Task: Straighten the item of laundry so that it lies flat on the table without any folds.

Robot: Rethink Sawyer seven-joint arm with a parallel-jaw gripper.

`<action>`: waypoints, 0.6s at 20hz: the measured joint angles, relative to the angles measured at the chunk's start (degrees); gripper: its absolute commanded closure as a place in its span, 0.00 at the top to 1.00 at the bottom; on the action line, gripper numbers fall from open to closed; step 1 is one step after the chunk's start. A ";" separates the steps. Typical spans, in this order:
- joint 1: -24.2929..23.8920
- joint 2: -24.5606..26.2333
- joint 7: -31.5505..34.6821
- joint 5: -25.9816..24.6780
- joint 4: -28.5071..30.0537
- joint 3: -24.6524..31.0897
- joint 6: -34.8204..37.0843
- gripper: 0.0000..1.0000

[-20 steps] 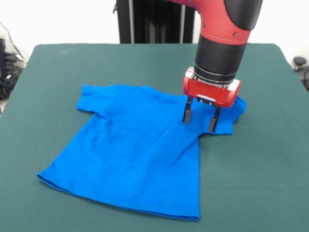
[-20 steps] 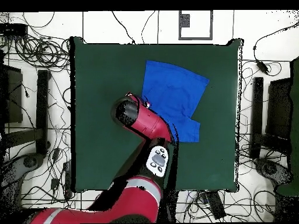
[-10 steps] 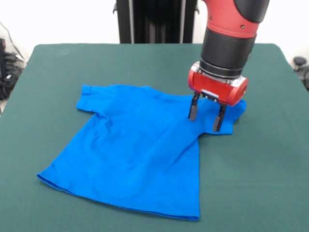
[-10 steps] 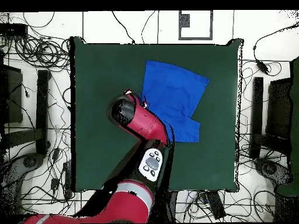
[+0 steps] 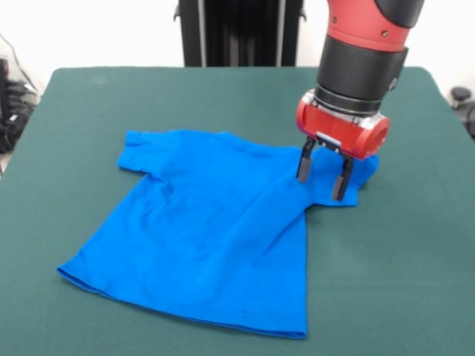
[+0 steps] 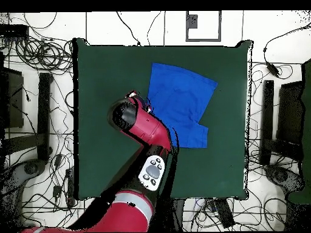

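**Claw poised over the folded right sleeve**

Gripper point(image 5: 323, 179) hanging on the red and black arm point(image 5: 364, 52), 2 dark fingers point(image 5: 304, 163) spread apart, released, nothing between them. Tips several centimetres above the cloth, not touching it. In the overhead view, hidden under the arm's own bulk.

Directly beneath: the right sleeve area of the blue T-shirt point(image 5: 200, 230), bunched and doubled back, with a diagonal crease running from the fingers down toward the hem. Left sleeve point(image 5: 137, 152) spread out and fairly smooth. Body of the shirt mostly flat, hem toward the near edge, collar toward the far side, slight ripples across the middle.

Shirt lying on the green table point(image 5: 415, 282), somewhat left of centre in the front view, well clear of every edge. Cables and stands on the floor around the table in the overhead view.

Step in hand, by the look of it: lining up on the tucked sleeve, 1 of the last folds left. Task seemingly well along, not finished.

Next move likely calls for a short descent, a pinch on only the top layer of the sleeve, then a pull outward to the right, low and gentle so as not to drag the whole shirt.
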 measured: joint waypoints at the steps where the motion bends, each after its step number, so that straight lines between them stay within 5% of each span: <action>1: 0.00 0.01 0.34 -0.01 -0.06 0.00 0.00 1.00; 12: 0.04 0.27 2.32 -0.05 -0.95 -0.12 0.01 1.00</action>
